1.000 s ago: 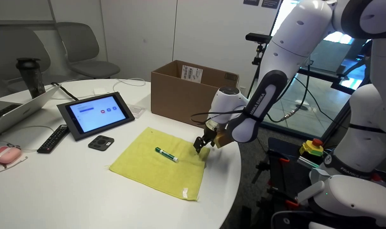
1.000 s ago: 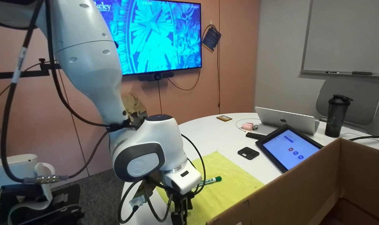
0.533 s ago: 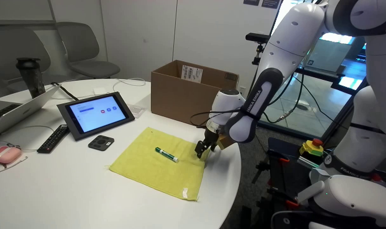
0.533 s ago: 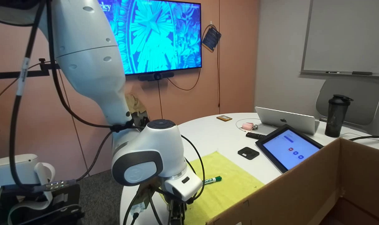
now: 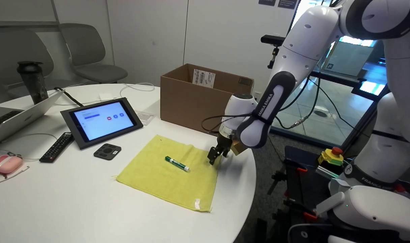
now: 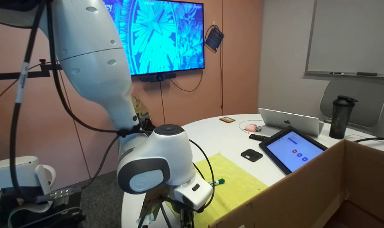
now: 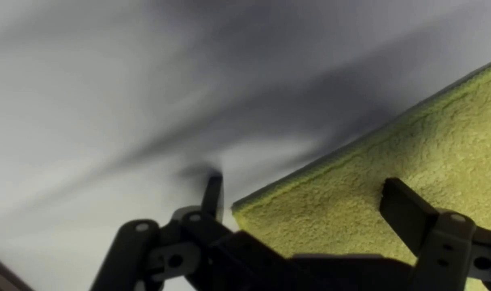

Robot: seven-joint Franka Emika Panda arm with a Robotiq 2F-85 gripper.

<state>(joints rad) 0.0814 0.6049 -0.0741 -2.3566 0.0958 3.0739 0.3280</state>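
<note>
Yellow cloth: lies mostly flat on the white table, not lifted
Gripper: jaws spread wide at the cloth's corner, nothing held; one finger above the fabric, the opposite one past the edge, contact unclear
Corner grip: not yet made, though the reach looks complete
Green marker: lies on the cloth, unheld
Cardboard box: stands near the cloth, inside partly visible

From the wrist view we honestly can't tell if the pincer touches the yellow microfiber cloth. In an exterior view the Panda's wrist hides part of the green dry-erase marker, the frame edges chop the cardboard box, and the tablet shows stuff too tiny for us to read.
</note>
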